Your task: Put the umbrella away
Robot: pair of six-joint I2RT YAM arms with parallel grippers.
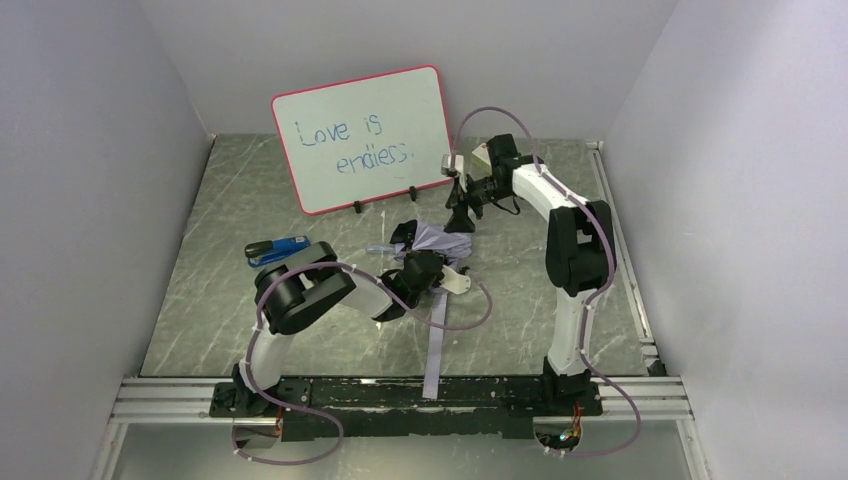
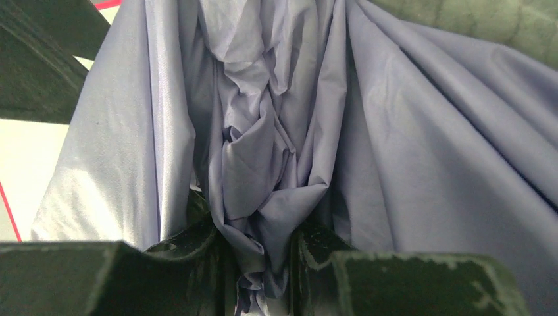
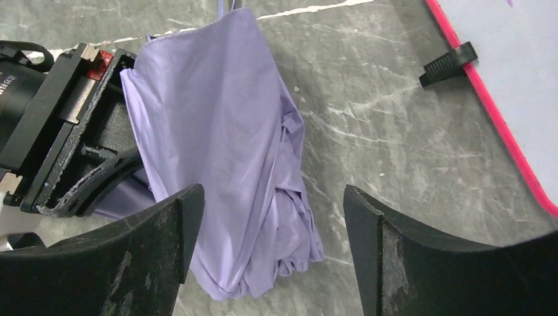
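Left wrist view, closest in: the two dark fingers (image 2: 316, 253) of the left pincer (image 2: 263, 266) are pressed in on a bunched fold of the umbrella (image 2: 395, 131), so it is pinching fabric. Pale lavender cloth fills nearly the whole frame, creased and gathered down toward the jaws. We see no shaft, ribs or handle here.

Right wrist view: the right pincer (image 3: 270, 217) has its fingers spread wide, one on either side of the bundle and hanging above it. We cannot tell whether either finger touches the cloth. This view gives what the left one cannot: the umbrella lies collapsed and loosely folded on the grey marbled table (image 3: 395, 164), and the black body of the left pincer is against its edge at frame left. A black clip foot (image 3: 449, 62) and the red rim of the whiteboard (image 3: 520, 66) sit at upper right.

Top view: only this one gives the layout. The umbrella is near the middle of the table, between the two pincers and just in front of the whiteboard. The left arm reaches in from the near side and the right arm does too. A long lavender strip (image 1: 432, 350) runs from the bundle toward the near rail. A blue and black object (image 1: 280, 248) lies to the left, apart from the umbrella. Neither wrist view shows the strip or that object.
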